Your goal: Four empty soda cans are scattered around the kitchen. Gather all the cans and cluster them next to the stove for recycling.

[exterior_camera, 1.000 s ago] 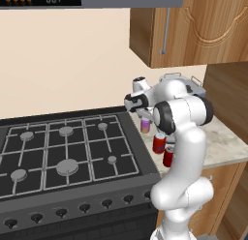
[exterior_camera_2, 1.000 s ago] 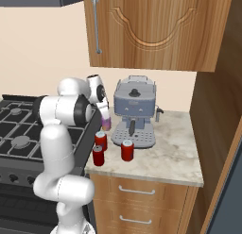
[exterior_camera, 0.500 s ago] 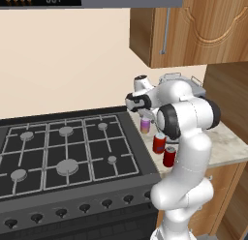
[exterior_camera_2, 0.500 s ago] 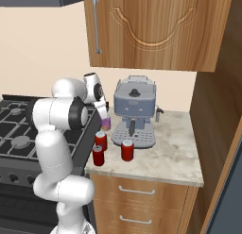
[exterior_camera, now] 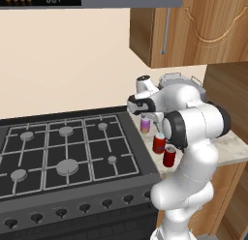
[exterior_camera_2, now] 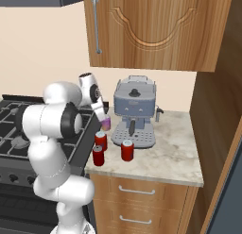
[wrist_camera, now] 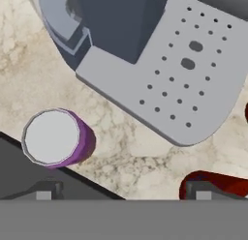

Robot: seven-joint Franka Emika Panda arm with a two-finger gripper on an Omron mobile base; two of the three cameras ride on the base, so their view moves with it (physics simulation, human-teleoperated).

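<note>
Stove (exterior_camera: 68, 152): sat left of the marble counter (exterior_camera_2: 175, 153), its black edge bordering the cluster.
Espresso machine (exterior_camera_2: 134, 112): stood close behind the cans, so any withdrawal was best made straight up, clear of its drip tray.
Gripper (exterior_camera: 147, 119): hovered above the purple can, jaws spread wide, nothing between them.
Red cans (exterior_camera_2: 100, 140): three stood upright, near together, in front of the machine.
Purple can (wrist_camera: 55, 137): stood upright on the counter just beside the stove edge; all four looked gathered.
</note>
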